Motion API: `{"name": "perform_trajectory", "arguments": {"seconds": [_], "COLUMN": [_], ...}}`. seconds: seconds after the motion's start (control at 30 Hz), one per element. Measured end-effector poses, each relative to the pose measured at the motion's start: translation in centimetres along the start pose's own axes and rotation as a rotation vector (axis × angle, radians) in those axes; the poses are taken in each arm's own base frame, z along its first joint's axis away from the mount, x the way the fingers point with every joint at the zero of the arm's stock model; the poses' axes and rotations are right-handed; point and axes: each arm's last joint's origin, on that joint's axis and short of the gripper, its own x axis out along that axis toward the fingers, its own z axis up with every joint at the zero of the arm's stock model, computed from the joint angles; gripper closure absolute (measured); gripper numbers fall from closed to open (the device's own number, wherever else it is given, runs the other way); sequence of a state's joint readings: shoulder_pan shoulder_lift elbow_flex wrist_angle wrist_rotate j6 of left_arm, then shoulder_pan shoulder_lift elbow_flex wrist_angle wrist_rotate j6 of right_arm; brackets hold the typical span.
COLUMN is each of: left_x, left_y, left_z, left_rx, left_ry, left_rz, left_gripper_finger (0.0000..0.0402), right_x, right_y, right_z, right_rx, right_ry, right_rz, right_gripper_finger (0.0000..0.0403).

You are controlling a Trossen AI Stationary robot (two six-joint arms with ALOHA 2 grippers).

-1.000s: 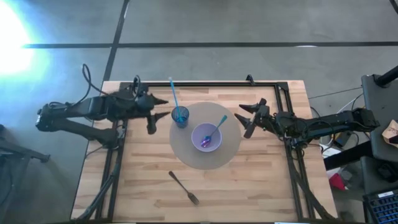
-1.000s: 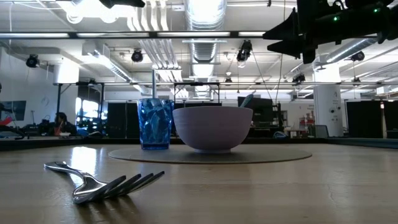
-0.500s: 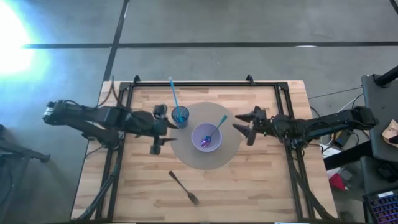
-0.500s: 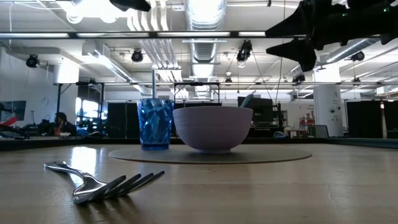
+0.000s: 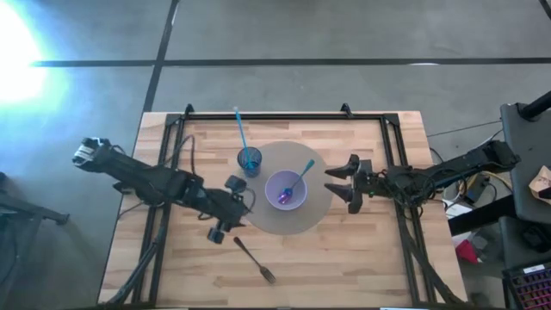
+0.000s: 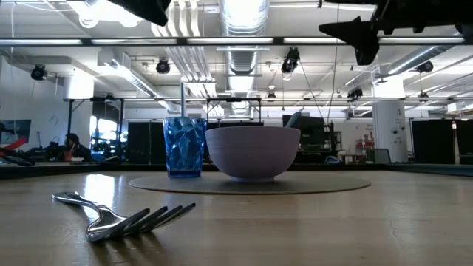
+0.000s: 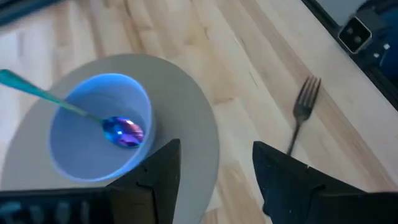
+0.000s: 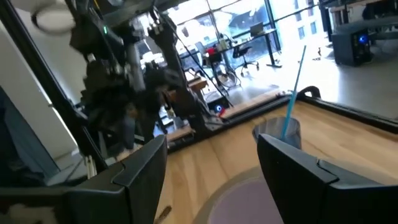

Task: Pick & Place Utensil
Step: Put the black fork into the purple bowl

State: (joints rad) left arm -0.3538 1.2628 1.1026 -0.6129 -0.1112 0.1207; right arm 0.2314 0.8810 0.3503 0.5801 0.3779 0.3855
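From above, the left gripper (image 5: 231,209) hangs with fingers apart over the table (image 5: 362,258), at the left edge of the round mat (image 5: 323,202), near the fork (image 5: 254,259) that lies on the bare wood toward the front. The right gripper (image 5: 341,182), fingers also spread, sits at the mat's right edge. On the mat stand a bowl (image 5: 285,190) holding a spoon (image 5: 301,176) and a blue cup (image 5: 250,161) with a straw (image 5: 240,133).

At table level, the fork (image 6: 122,215) lies flat in the foreground, well in front of the cup (image 6: 185,146) and bowl (image 6: 253,152).

The left wrist view looks past parted fingers (image 7: 283,177) at the bowl (image 7: 93,134), spoon (image 7: 118,127) and fork (image 7: 300,112).

The right wrist view shows open fingers (image 8: 295,168), the cup (image 8: 277,132), the straw (image 8: 292,90) and the left arm (image 8: 124,93) beyond.
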Motion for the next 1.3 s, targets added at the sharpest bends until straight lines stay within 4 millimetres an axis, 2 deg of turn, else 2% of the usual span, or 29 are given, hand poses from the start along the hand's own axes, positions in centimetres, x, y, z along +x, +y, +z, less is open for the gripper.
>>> {"name": "perform_trajectory", "arguments": {"seconds": [0.27,0.57,0.8,1.1,1.3], "left_x": [3.2,6.6,8.5,11.0,12.8], "left_y": [-0.9,-1.5,-2.4,-3.4,-4.1], "left_z": [1.0,2.7,3.4,2.2,1.3], "left_rx": [0.007,0.003,0.0,0.004,0.008], "left_ry": [0.067,0.142,0.279,0.39,0.459], "left_rz": [-0.104,-0.208,-0.233,-0.248,-0.274], "left_gripper_finger": [0.0209,0.0209,0.0209,0.0209,0.0209], "right_x": [0.4,0.3,0.3,0.3,0.3], "right_y": [0.6,0.5,0.5,0.4,0.3], "right_z": [1.1,1.0,0.9,0.6,0.4], "right_rx": [-0.011,-0.029,-0.036,-0.048,0.005], "right_ry": [-0.032,-0.028,-0.022,0.012,0.02], "right_rz": [0.012,0.008,0.006,-0.006,-0.015], "right_gripper_finger": [0.0158,0.0158,0.0158,0.0158,0.0158]}}
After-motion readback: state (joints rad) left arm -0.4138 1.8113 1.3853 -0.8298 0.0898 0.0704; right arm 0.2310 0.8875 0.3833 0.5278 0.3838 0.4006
